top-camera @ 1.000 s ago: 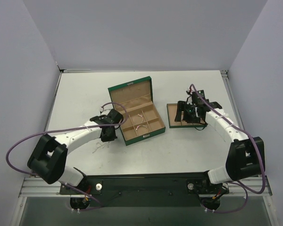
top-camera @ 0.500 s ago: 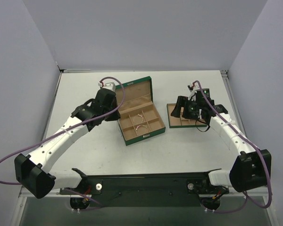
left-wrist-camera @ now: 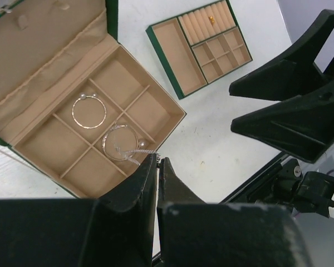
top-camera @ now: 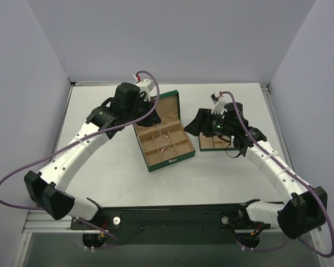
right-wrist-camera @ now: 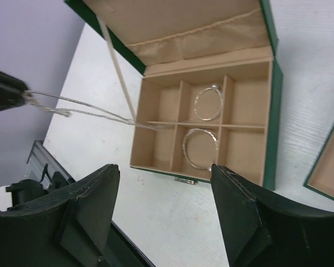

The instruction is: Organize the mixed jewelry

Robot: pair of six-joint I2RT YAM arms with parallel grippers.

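Note:
My left gripper (left-wrist-camera: 157,159) is shut on the fine pale chain (left-wrist-camera: 129,153), which hangs from its tips over the open green box (top-camera: 170,163). From the right wrist the chain (right-wrist-camera: 89,111) stretches from the left fingertips to the box's left compartments. Two thin silvery bangle hoops (left-wrist-camera: 89,111) (left-wrist-camera: 119,142) lie in separate compartments, also seen from the right wrist (right-wrist-camera: 207,103) (right-wrist-camera: 200,147). A tan-gold ring (left-wrist-camera: 211,20) sits in the ring rolls of the small green tray (left-wrist-camera: 175,53). My right gripper (right-wrist-camera: 164,181) is open and empty, raised over the table beside the box.
The box's lid (top-camera: 156,105) stands open toward the back, under my left wrist. The small tray (top-camera: 217,143) lies right of the box, partly hidden by my right gripper (top-camera: 196,128). Grey walls close in the table on three sides.
My left arm has swung from the table left of the box up and back over the box, carrying the chain. My right gripper has moved left from the small tray toward the box.

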